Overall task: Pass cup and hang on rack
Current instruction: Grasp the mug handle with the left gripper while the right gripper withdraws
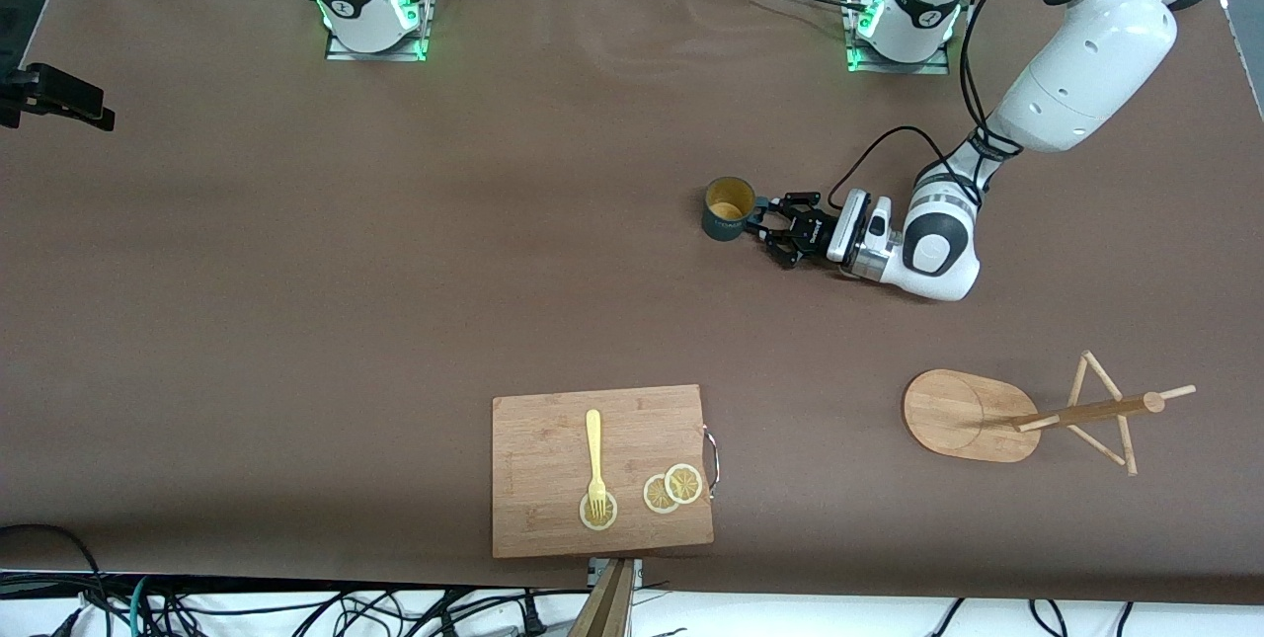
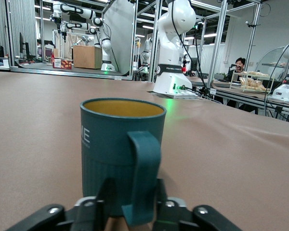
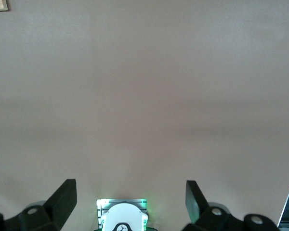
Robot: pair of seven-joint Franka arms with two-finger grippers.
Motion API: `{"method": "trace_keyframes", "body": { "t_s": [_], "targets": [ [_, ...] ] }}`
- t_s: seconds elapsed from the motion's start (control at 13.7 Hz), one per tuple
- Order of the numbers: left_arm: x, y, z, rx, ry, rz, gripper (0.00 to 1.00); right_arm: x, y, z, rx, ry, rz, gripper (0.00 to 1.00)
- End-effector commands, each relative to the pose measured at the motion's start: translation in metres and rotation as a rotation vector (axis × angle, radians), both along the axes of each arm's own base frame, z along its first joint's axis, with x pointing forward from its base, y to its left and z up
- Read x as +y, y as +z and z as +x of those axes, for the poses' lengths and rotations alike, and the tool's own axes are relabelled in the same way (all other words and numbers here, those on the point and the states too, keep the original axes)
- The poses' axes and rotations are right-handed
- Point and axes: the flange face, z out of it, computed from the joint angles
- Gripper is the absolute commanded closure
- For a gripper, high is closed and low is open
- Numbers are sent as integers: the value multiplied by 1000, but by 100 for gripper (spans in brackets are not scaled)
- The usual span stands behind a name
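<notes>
From the front, most of the right arm is cut off at the top edge; only its base shows, and its end effector's fingers at the picture's left edge. The left arm reaches down from its base and bends low over the desk (image 1: 296,272), wrist lying nearly level, pointing toward the right arm's end. The left end effector (image 1: 762,219) meets the cup (image 1: 729,209), which stands upright on the desk, mouth up, yellow inside showing, handle turned toward the end effector. Whether the fingers actually press the handle is hard to make out from here. Nearer the camera, toward the left arm's end, the rack (image 1: 1027,415) has its oval base on the desk, and its post and pegs appear stretched toward the left arm's end. A board (image 1: 553,518) lies at the near edge with a fork (image 1: 594,454) and lemon slices (image 1: 671,489) on it. In the left wrist view the cup (image 2: 116,149) stands straight, its handle (image 2: 143,173) facing the camera, and the left end effector (image 2: 132,204) has a finger (image 2: 106,199) close on each side of the handle, clamped on it or nearly so; the handle's bottom is hidden. In the right wrist view the right end effector (image 3: 130,197) hangs spread wide above bare desk, with its own base below.
</notes>
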Motion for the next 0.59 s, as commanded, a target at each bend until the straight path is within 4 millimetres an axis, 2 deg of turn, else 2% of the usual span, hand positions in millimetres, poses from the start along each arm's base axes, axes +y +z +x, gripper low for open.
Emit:
{"method": "trace_keyframes", "body": {
  "t_s": [0.0,0.29,0.51],
  "targets": [
    [0,1,3,-48,27,-29,100,-1,4,-1,-8,17,-11,0],
    [5,8,10,-76,34,-45,100,-2,4,-1,-8,17,-11,0],
    [22,16,15,-34,62,-75,100,-2,4,-1,-10,15,-11,0]
  ]
}}
